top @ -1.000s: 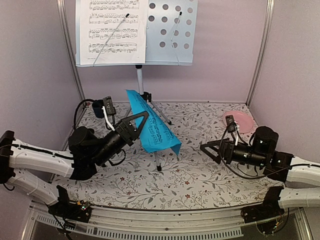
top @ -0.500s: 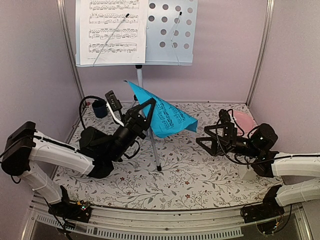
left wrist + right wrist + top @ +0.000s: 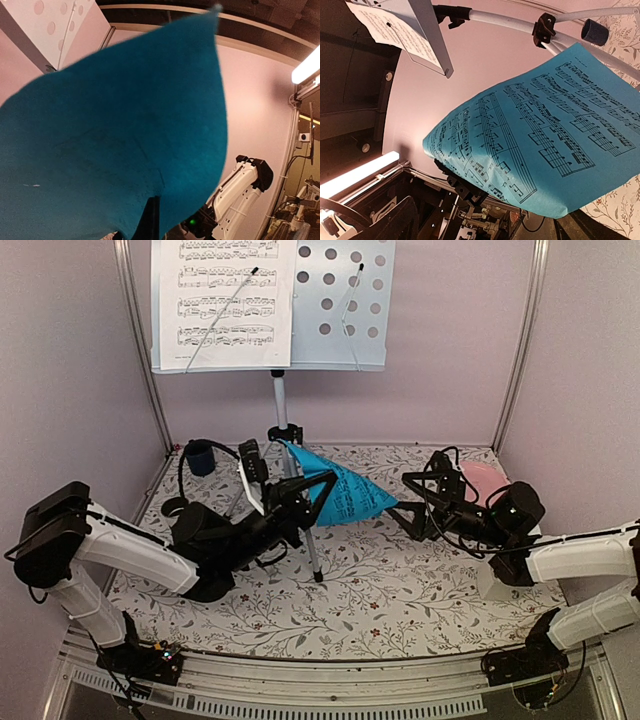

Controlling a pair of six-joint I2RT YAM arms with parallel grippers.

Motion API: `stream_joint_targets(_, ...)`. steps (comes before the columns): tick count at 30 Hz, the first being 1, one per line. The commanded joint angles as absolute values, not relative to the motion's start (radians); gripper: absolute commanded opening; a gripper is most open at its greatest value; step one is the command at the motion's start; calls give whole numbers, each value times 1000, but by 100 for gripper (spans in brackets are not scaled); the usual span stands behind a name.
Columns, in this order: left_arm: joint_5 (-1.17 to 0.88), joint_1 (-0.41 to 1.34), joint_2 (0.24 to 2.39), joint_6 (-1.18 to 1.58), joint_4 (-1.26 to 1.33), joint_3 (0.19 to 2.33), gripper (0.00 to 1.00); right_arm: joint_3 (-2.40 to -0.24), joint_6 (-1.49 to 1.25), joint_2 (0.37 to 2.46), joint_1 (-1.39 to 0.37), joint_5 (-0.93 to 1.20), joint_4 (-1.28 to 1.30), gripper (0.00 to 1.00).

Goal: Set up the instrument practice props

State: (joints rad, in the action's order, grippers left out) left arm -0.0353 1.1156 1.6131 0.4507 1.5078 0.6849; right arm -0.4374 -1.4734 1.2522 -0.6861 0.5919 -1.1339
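The silver tripod music stand (image 3: 281,400) stands at the back, its perforated tray (image 3: 340,300) up high. The white music sheet (image 3: 225,300) rests on the tray's left half. My left gripper (image 3: 310,498) is shut on the blue music sheet (image 3: 345,495) and holds it in the air in front of the stand's pole. The sheet's blank side fills the left wrist view (image 3: 115,135). My right gripper (image 3: 403,503) is open, its jaws at the sheet's right tip. The right wrist view shows the sheet's printed side (image 3: 540,135). The metronome is out of view.
A pink round plate (image 3: 487,480) lies at the back right, behind my right arm. A dark cup (image 3: 199,455) stands at the back left. A tripod leg (image 3: 312,555) reaches forward to the middle of the flowered table.
My left gripper has swung the blue sheet up and to the right, from hanging steeply to nearly level. My right gripper has moved left and back to the sheet's right tip.
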Motion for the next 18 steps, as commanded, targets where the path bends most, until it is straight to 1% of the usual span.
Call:
stream_joint_targets(1,-103,1129,1585,456,1690,654,0,-476,-1504,1240,-653,556,-1231,86)
stream_joint_targets(2,-100,1129,1575,456,1687,638,0,-472,-1499,1229,-637,548,-1217,82)
stream_joint_targets(7,-88,1132,1543,450,1681,586,0,-494,-1440,1184,-583,519,-1147,69)
stream_joint_targets(10,-105,1140,1555,451,1683,589,0,-520,-1409,1211,-583,537,-1143,68)
stream_joint_targets(12,-119,1144,1567,449,1696,589,0,-511,-1418,1221,-583,534,-1152,68)
stream_joint_targets(13,-125,1146,1571,449,1704,590,0,-508,-1427,1226,-583,533,-1151,70)
stream_joint_targets(15,-127,1146,1570,447,1703,591,0,-498,-1448,1236,-583,547,-1140,82)
stream_joint_targets(18,-62,1145,1558,450,1692,594,0,-482,-1476,1244,-584,591,-1125,88)
